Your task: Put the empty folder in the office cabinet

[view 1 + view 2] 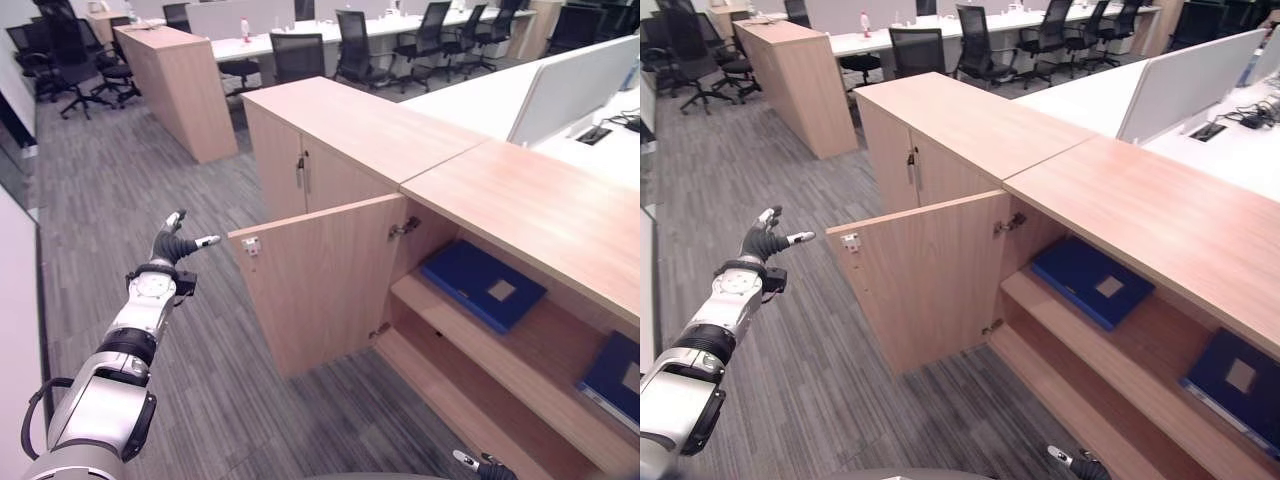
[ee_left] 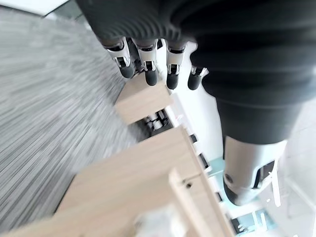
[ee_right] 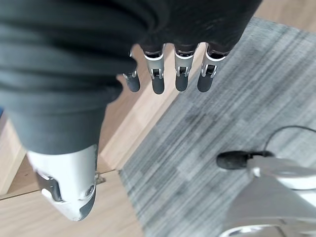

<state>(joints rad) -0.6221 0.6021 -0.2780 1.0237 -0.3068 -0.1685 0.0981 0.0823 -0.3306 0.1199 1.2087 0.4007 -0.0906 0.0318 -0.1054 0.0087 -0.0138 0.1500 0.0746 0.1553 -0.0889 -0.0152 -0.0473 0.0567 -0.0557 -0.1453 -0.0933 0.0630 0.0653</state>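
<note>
The office cabinet stands with its door swung wide open. A blue folder with a pale label lies flat on the upper shelf. A second blue folder lies farther right. My left hand hovers just left of the door's free edge, apart from it, fingers spread and open, holding nothing. In the left wrist view its fingers are straight above the door's edge. My right hand hangs low by the cabinet's base, its fingers straight and empty over the carpet.
A second cabinet with closed doors adjoins on the left. A taller wooden unit stands farther back. Office chairs and desks line the far side, and a white partition rises behind the cabinet. Grey carpet spreads before the door.
</note>
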